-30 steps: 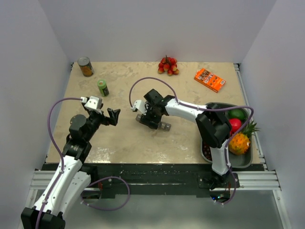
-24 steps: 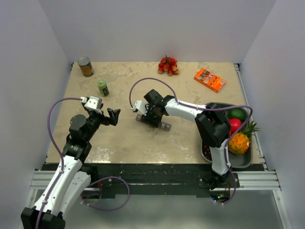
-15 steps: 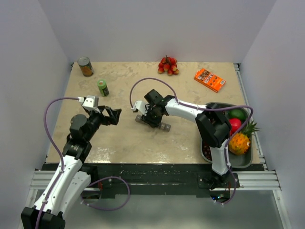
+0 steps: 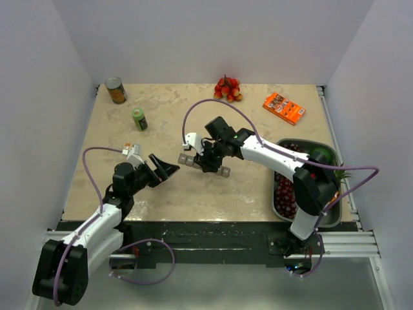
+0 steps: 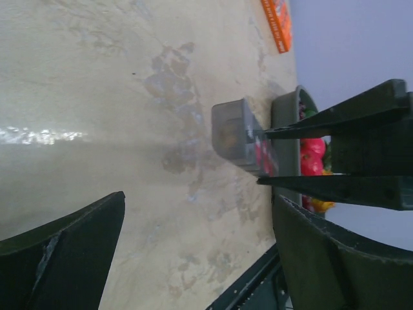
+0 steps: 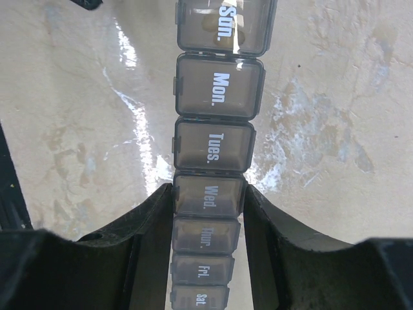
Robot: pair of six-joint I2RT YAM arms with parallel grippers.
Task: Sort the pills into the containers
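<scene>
Grips the pill organiser (image 6: 219,87) at its Wed. compartment with the right gripper (image 6: 208,194). Holds the left gripper (image 4: 166,168) wide open, near the strip's Sun. end.

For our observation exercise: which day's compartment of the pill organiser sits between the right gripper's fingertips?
Wed: the right gripper pinches the organiser there; Sun, Mon and Tues lie beyond the tips.
</scene>
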